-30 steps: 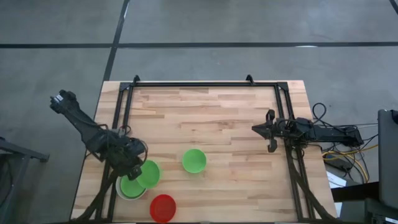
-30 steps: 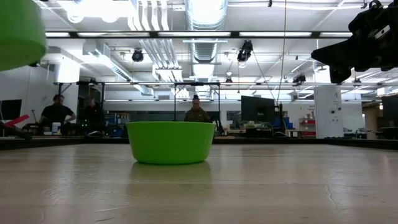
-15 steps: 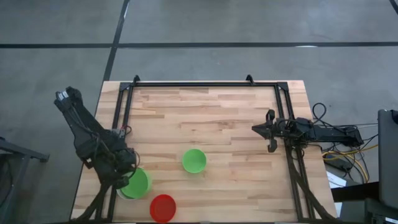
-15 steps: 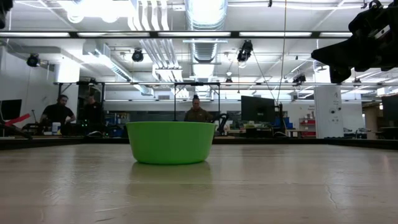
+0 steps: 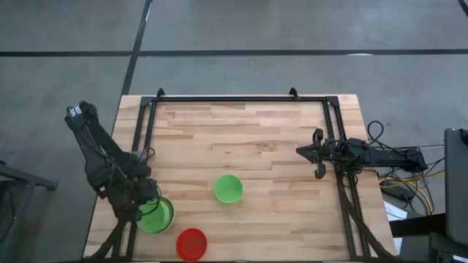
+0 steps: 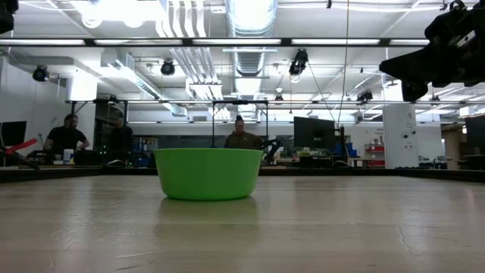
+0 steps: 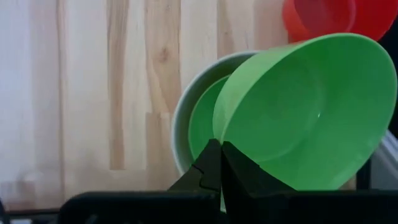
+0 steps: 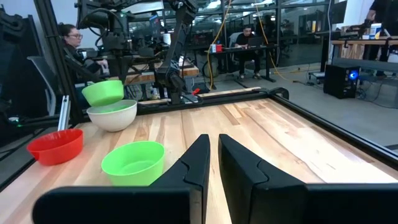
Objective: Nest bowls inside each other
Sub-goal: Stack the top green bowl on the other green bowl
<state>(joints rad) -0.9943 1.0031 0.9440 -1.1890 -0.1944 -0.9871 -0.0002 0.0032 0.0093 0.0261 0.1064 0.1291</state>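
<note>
1. At the table's front-left corner, my left gripper (image 7: 214,163) has its fingers pinched tight on the rim of a green bowl (image 7: 305,112), which hangs tilted just above the pale grey-white bowl (image 7: 181,118)
2. Inside that grey-white bowl I see another green bowl (image 7: 202,121) already seated; from above the pair reads as one green disc (image 5: 157,217) half hidden by my left arm
3. The red bowl (image 5: 191,243) sits just beside the stack, at the front edge of the table (image 5: 248,139), and looks apart from it
4. A third green bowl (image 5: 228,188) stands alone near the middle, well apart from the others; it sits near the centre of the low view (image 6: 208,174)
5. My right gripper (image 5: 316,155) waits over the right side, fingers (image 8: 198,158) nearly together on nothing
6. People sit at desks (image 6: 241,139) in the room beyond
</note>
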